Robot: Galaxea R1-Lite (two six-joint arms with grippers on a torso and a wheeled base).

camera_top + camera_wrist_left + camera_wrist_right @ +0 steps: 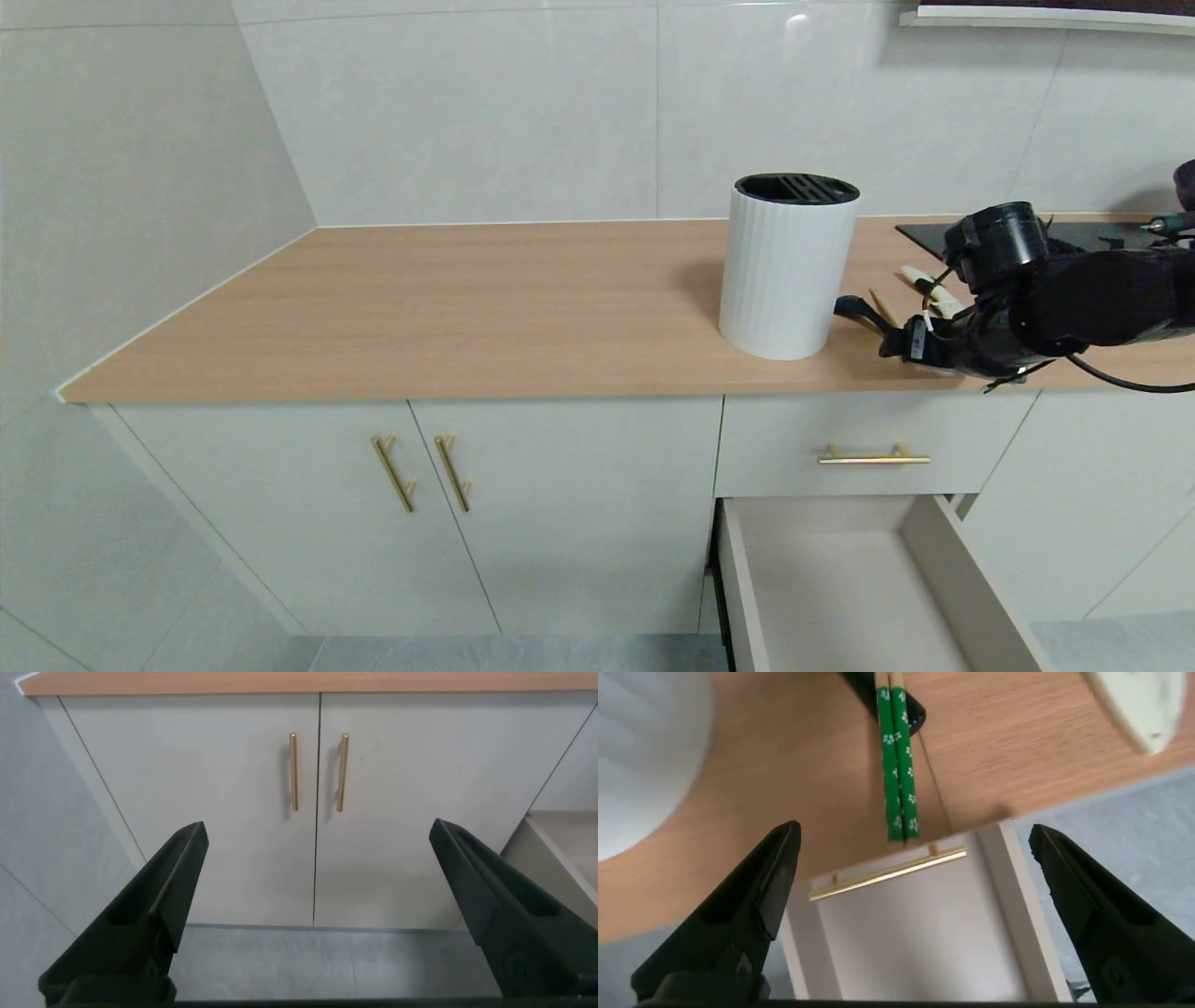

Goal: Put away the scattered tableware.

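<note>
A pair of green patterned chopsticks (898,765) lies on the wooden counter (467,308), its green handle ends near the front edge and its far end resting on a black utensil (901,705). A white-handled utensil (1134,705) lies beside them. In the head view the chopsticks (880,305) and the white utensil (929,283) sit just right of the white ribbed holder (789,266). My right gripper (913,835) hovers open above the chopsticks' green ends, holding nothing. My left gripper (318,831) is open and empty, low in front of the cabinet doors.
Below the counter a drawer (738,579) stands pulled out, under a shut drawer with a gold handle (873,457). Two cabinet doors with gold handles (318,770) are shut. A dark cooktop (924,233) lies at the back right. Tiled walls close off the back and left.
</note>
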